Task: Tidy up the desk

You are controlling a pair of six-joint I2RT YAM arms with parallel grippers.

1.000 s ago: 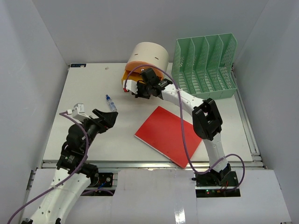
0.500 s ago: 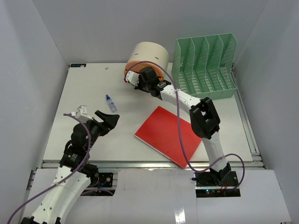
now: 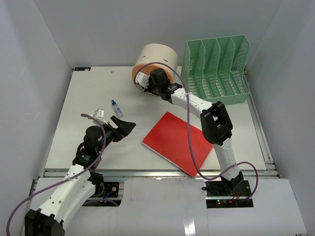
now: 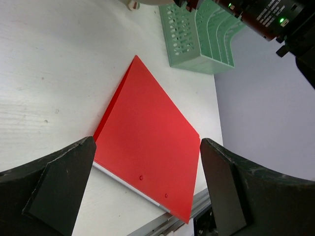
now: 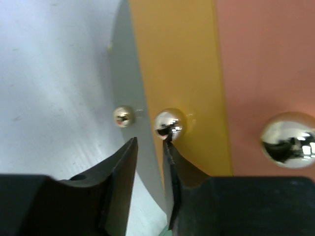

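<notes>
1. The white counter (image 3: 83, 98) is being shown across the middle of the overhead view, with its metal rail along the lower edge. Every other item is being carried on it.
2. At the lower left, the left claw (image 3: 124, 124) is being held released, its jaws spread wide and gripping nothing. In its wrist view (image 4: 147, 187) the red folder (image 4: 147, 128) is being framed between the two dark fingers (image 4: 59, 187).
3. Left of centre, a small bottle (image 3: 116, 108) with a blue cap is being shown lying on the counter, above the left claw and apart from it.
4. At the upper centre, a cream drum (image 3: 156, 61) with coloured drawer fronts is being shown at the counter's far edge.
5. The right claw (image 3: 142, 81) is being held at those drawer fronts. In its wrist view (image 5: 149, 147) the jaws are being kept only narrowly parted, clamping nothing. A drawer's edge (image 5: 182, 59) and a shiny stud (image 5: 170, 124) are being seen at the tips.
6. Right of centre, the folder (image 3: 174, 142) is being shown lying flat and diagonal.
7. At the upper right, a green file rack (image 3: 216, 69) is being shown standing just beside the drum.
</notes>
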